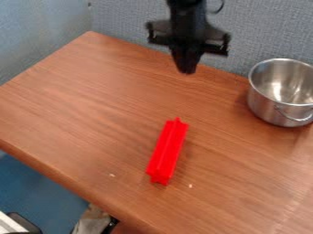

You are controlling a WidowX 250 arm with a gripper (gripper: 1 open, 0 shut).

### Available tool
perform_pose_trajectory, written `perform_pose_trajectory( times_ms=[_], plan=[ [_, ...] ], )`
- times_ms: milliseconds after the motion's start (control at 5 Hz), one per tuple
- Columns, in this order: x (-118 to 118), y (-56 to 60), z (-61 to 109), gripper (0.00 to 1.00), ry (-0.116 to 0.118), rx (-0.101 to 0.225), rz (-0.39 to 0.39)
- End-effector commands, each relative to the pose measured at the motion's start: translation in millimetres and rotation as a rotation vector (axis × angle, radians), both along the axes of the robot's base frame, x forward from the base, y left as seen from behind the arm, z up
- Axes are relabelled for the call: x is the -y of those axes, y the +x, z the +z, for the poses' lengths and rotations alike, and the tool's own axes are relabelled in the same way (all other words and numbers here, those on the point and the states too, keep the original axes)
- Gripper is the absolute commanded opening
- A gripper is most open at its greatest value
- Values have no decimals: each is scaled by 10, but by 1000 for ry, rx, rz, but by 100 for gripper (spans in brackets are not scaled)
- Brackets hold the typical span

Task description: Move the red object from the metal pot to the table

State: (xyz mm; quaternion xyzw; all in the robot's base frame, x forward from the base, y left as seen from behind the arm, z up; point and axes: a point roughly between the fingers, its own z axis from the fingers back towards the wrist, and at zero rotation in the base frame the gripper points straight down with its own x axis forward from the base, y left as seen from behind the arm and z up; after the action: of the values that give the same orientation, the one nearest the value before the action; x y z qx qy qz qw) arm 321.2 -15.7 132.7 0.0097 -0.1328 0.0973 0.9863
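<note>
**Colour and finish record**

Red object (167,152): uniform bright red, unpatterned. Metal pot (283,91): shiny silver, paler inside. Table (86,91): reddish-brown wood grain. Gripper (186,64): black. Backdrop wall (263,23): grey-blue, speckled.

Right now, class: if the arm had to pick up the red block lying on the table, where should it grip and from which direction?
Probably across the middle of the red block, coming straight down from above. It lies flat on the table, long and narrow, with bare wood along both long sides, so the jaws would close over its narrow width.
</note>
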Motion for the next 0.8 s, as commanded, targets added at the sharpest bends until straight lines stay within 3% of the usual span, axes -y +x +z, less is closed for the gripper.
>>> perform_pose_trajectory(
  times_ms=[0, 200, 400, 600],
  plan=[
    [322, 70, 246, 0, 31, 14, 38],
    [508, -3, 135, 0, 80, -69, 79],
    [512, -72, 255, 100, 80, -90, 108],
    [553, -28, 299, 100, 89, -132, 134]
  ],
)
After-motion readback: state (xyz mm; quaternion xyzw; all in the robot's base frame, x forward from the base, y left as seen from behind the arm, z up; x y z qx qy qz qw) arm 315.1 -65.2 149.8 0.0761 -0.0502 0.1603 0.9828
